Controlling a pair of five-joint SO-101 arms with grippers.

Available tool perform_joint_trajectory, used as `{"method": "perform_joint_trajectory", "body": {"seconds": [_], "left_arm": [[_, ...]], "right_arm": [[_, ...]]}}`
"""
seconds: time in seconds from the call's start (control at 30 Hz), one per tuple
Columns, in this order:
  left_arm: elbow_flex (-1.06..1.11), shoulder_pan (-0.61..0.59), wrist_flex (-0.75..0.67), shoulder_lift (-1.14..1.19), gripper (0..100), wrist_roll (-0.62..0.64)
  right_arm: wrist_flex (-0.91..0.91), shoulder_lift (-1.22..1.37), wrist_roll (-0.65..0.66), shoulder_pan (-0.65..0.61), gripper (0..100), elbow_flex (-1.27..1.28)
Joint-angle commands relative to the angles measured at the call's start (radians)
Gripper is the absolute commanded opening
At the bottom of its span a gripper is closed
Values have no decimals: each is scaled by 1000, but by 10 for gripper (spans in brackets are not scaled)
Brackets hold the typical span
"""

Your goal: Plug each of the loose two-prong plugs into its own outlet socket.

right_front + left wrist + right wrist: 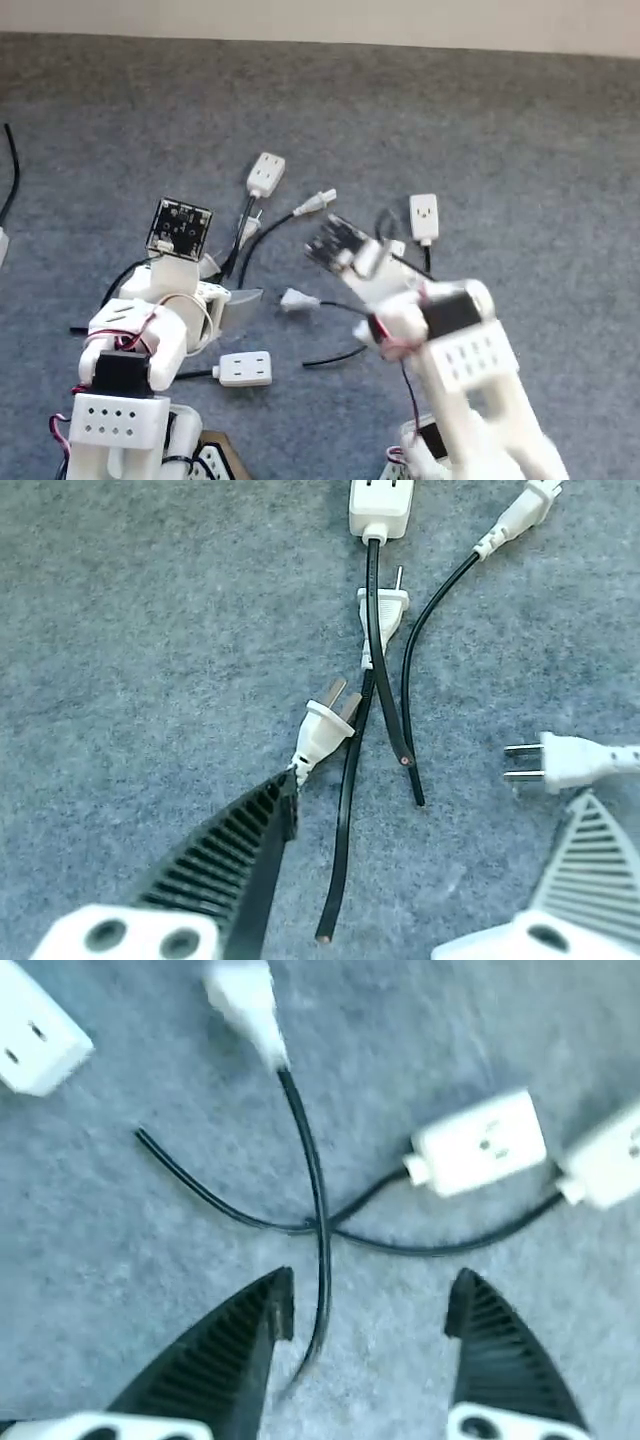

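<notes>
Gaping wide over the grey surface point(120, 630), the left jaws hold nothing; a white two-prong plug point(325, 730) lies with its cord end right at the black fingertip point(282, 792). The right jaws also stand well open and empty, a black cord point(318, 1220) running between them and on to another plug point(245, 1000). Farther out lie three loose white outlet sockets: one point(265, 172) at the far side, one point(424, 217) beside the right arm, one point(245, 368) near the left arm's base
</notes>
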Motion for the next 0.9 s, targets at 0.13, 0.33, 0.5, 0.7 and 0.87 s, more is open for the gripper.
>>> {"method": "perform_joint_trajectory", "body": {"seconds": [0.13, 0.33, 0.5, 0.7, 0.87], "left_arm": [[-44, -84, -6, 2, 389, 12], [-41, -122, -6, 2, 389, 12], [-39, -125, -3, 2, 389, 12], [-25, -124, -8, 2, 389, 11], [-25, -124, -8, 2, 389, 11]], "right_arm": [[-7, 501, 14, -94, 261, -384], [-142, 737, 114, -182, 261, -389], [-278, 823, 112, -205, 261, -390], [-321, 837, 112, -214, 261, -389], [-426, 839, 121, -216, 261, -297]]}}
